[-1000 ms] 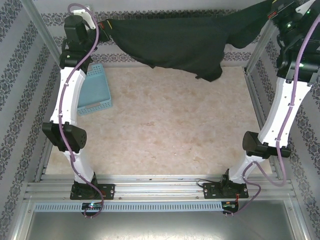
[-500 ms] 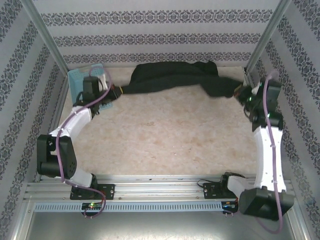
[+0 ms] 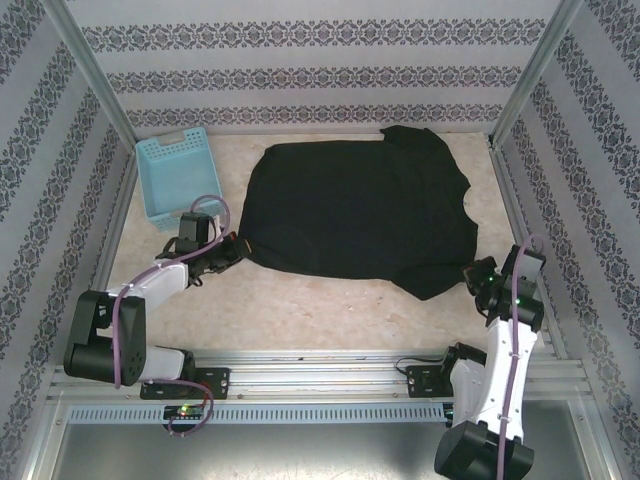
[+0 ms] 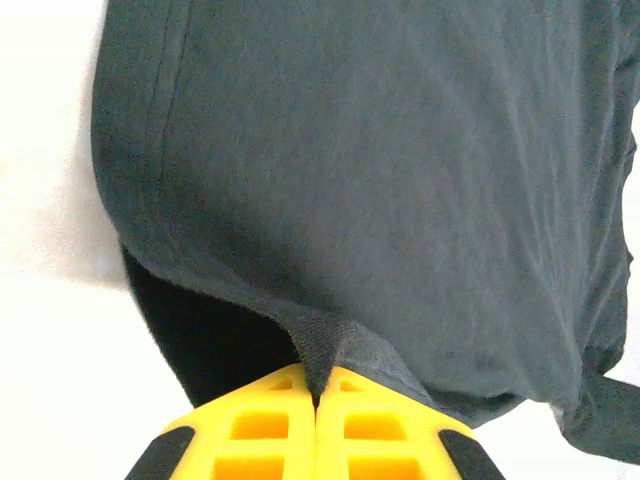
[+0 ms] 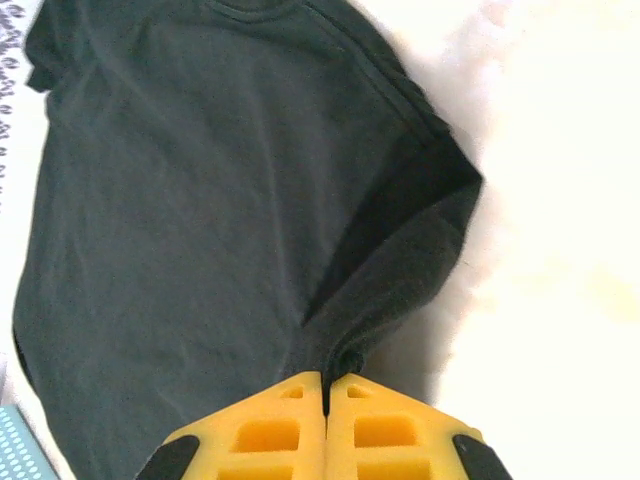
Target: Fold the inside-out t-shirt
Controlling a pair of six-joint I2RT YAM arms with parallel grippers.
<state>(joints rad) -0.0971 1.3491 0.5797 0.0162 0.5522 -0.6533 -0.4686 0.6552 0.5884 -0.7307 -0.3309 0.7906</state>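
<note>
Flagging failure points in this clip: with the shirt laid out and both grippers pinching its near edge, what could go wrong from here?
Each pinch is shallow: the left gripper and right gripper hold only a small pucker of the t-shirt, so a pull could slip it free. The corner by the right gripper looks doubled over and may fold in crooked.
</note>
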